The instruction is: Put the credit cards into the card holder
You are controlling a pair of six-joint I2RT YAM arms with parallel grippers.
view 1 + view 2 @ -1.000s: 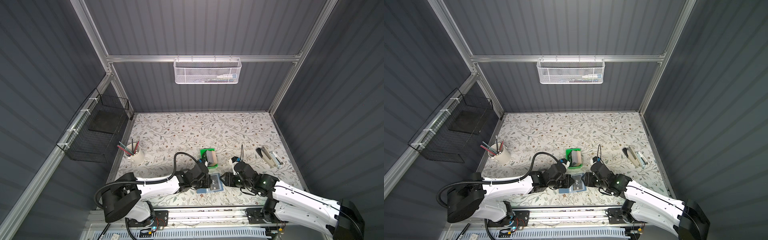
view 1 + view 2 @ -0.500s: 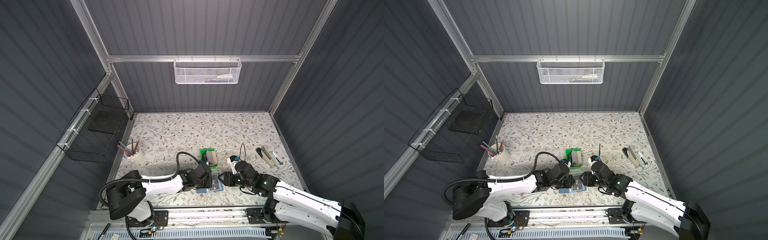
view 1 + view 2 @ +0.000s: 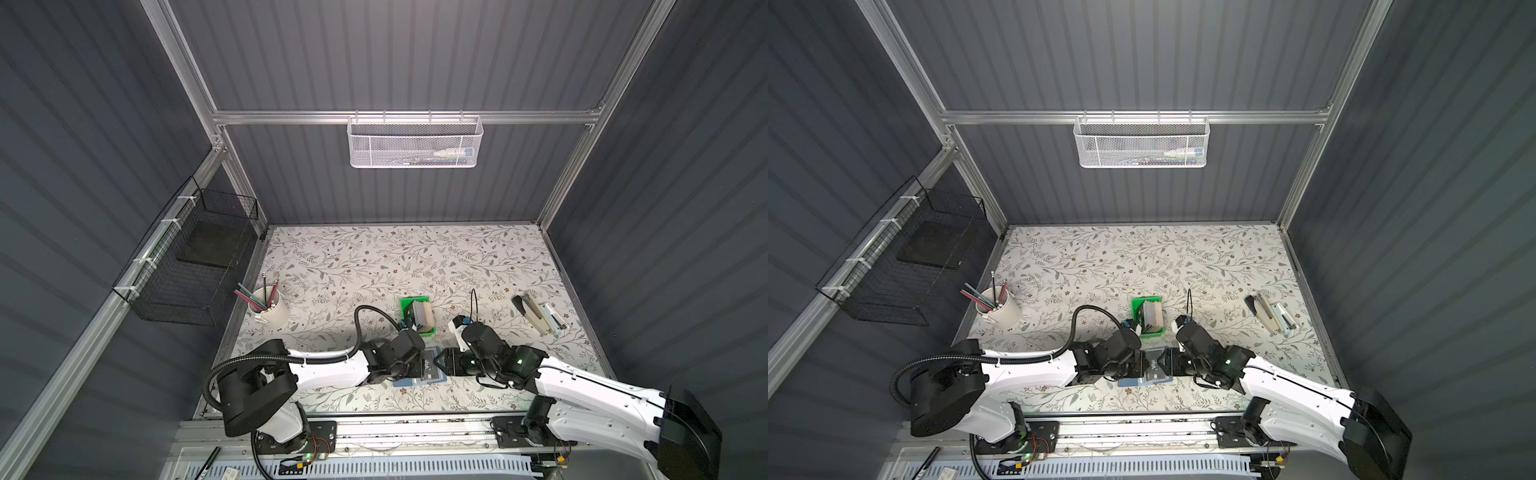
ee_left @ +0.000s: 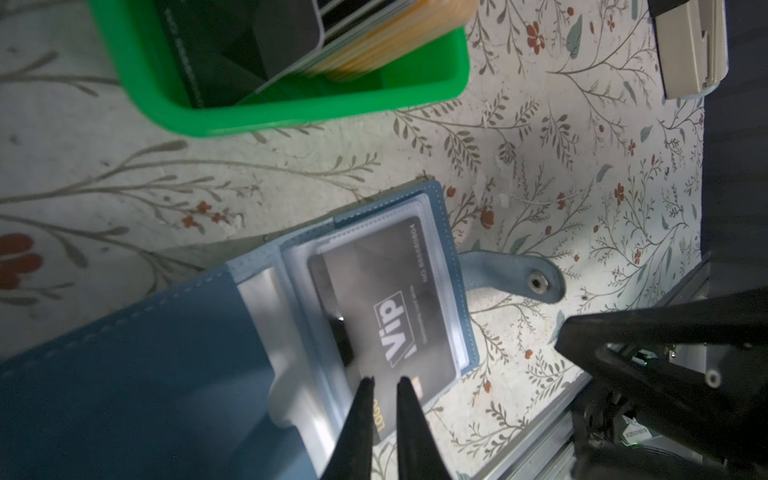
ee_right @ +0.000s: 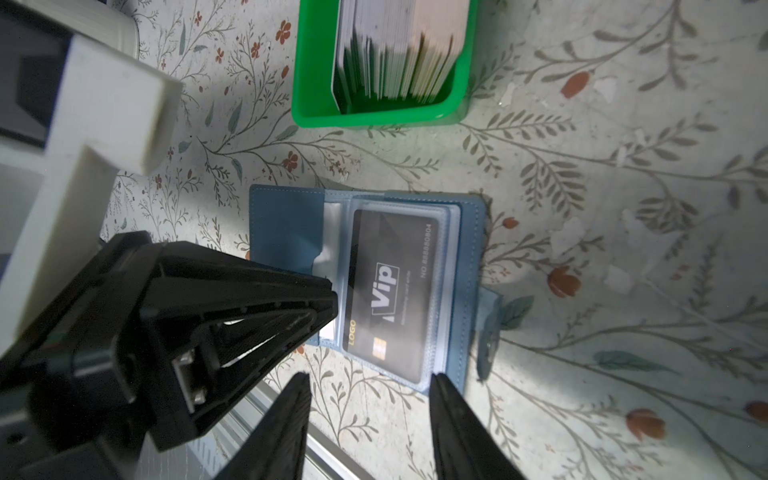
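**A:** Since the dark card [image 5: 390, 291] sits under a clear sleeve [image 5: 452, 257], which step is this?

**B:** Seating it, I judge. The holder [image 5: 286, 224] lies open on the desk [image 5: 582, 249], low centre in both top views, between the two arms. Whether the card is fully home is hard to tell, as its logo end seems to show at the pocket mouth.

**A:** And the hands?

**B:** The left hand [image 4: 385, 380] hovers at that logo end, fingers almost together with a thin slit between. I cannot tell whether they pinch anything. The right hand [image 5: 369, 376] is released and empty, just beside the holder's edge.

**A:** What does the next move call for?

**B:** Probably a short, flat push toward the snap-tab side, with the cover kept from sliding. After that, a reach to the green tray [image 3: 414, 297], just above the holder in both top views. The other cards [image 3: 423, 318] stand there on edge, tightly packed, so lifting out a single one needs a narrow pinch.
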